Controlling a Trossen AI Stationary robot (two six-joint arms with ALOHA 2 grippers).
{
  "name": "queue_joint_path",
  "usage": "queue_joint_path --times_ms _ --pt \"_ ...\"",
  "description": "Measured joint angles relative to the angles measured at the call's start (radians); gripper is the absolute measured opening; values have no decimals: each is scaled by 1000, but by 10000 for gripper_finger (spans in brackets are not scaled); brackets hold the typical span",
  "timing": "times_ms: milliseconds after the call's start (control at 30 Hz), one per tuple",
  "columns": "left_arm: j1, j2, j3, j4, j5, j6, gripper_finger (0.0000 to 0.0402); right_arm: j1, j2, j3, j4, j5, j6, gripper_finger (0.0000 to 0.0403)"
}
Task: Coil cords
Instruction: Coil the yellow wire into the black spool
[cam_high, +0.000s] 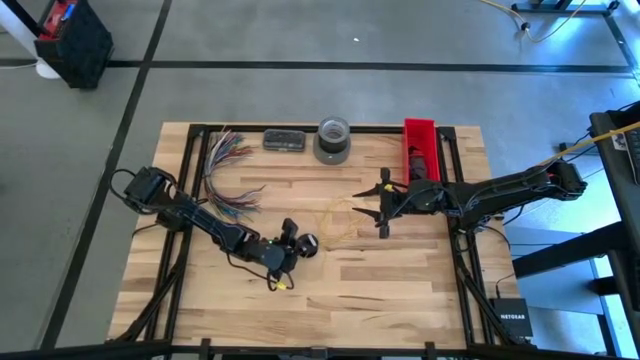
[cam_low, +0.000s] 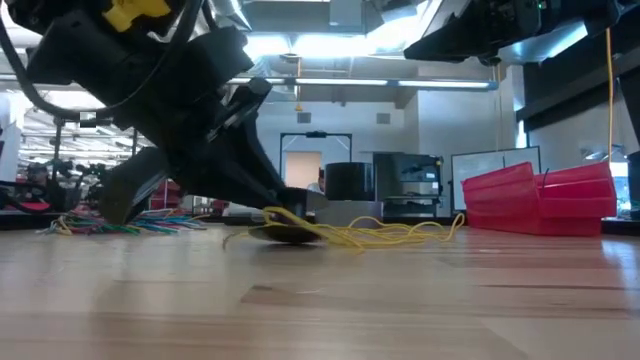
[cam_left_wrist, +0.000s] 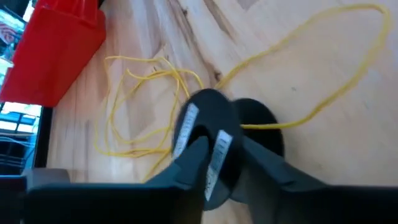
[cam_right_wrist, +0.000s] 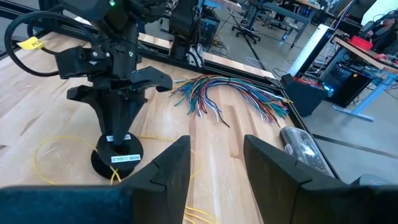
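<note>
– Around the table? Red bin (cam_high: 421, 148), grey tape roll (cam_high: 333, 140), fan of coloured wires (cam_right_wrist: 227, 96) at the far edge.
– And the cord (cam_left_wrist: 155, 102)? Loose yellow loops mid-table, leading to a black spool (cam_right_wrist: 117, 158).
– Left gripper (cam_right_wrist: 118, 140)? Closed on that spool.
– Right gripper (cam_high: 372, 205)? Open, holding nothing, near the loops.

Bare table (cam_high: 400, 290) front; red bin (cam_high: 420, 148) behind.

Left gripper (cam_left_wrist: 227, 163) gripping black spool (cam_left_wrist: 211, 134)

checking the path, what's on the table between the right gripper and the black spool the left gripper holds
In the high view, loose yellow cord lies on the wood between the right gripper and the black spool in the left gripper.
</note>
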Motion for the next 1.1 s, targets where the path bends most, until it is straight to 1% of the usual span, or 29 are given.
queue_joint_path --times_ms 33,100,200,300,433,533,633,700,767,900,967,1100 --pt "2 0 0 8 -10 0 31 0 0 0 2 5 0 154" --pt "8 -7 3 19 -26 -15 11 0 0 0 6 38 0 154" --pt "11 -12 4 34 -87 -24 12 0 0 0 42 107 0 154" --pt "11 -58 43 35 -147 -3 4 1 -20 0 75 162 -1 154" --pt "18 -154 115 44 -243 4 3 1 -76 0 82 167 2 154" --pt "31 -227 156 58 -302 41 2 1 -105 0 81 165 33 154" --pt "49 -300 168 116 -366 62 2 1 -108 0 76 135 63 154" --pt "67 -339 168 106 -392 41 2 1 -108 0 74 102 65 154" --pt "82 -368 168 66 -416 -15 2 1 -100 0 77 55 85 154" --pt "102 -381 166 20 -419 -72 2 1 -55 0 119 -50 107 154" --pt "100 -371 166 9 -415 -88 2 1 -13 0 156 -61 101 154" --pt "86 -367 166 -58 -414 -116 1 1 91 0 285 -50 43 154"
